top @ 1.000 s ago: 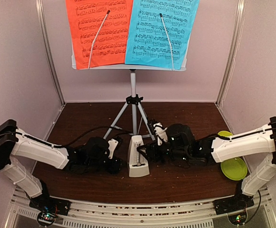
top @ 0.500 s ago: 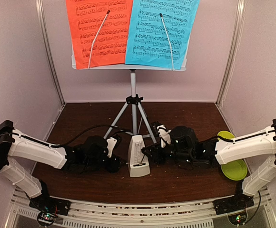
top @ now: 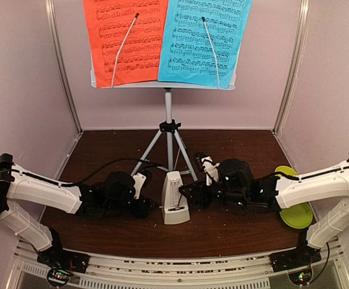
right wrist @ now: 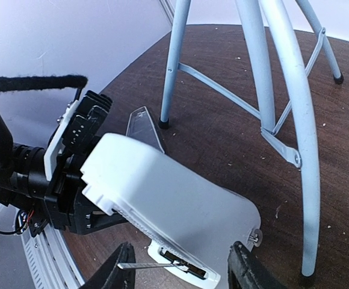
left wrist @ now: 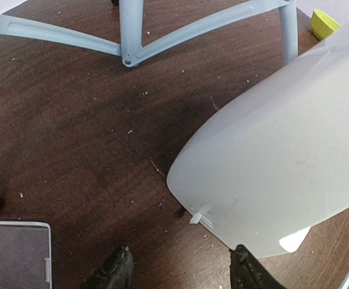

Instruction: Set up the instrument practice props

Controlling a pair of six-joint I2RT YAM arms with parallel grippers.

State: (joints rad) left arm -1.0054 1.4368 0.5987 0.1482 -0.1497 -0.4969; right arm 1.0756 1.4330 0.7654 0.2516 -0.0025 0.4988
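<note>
The metronome (top: pixel 175 203) stands at 6 o'clock of the tripod (top: pixel 169 129) — left gripper (left wrist: pixel 182 264) at its 9, right gripper (right wrist: pixel 179 268) at 3 — both half-open, gripping nothing.

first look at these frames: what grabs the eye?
The red page and blue page, side by side on the stand desk high at the back, dominate. Next comes the pale metronome, upright mid-table in front of the tripod, with the left gripper and right gripper close on either side of it, both open. A lime plate lies at the table's right edge.
</note>
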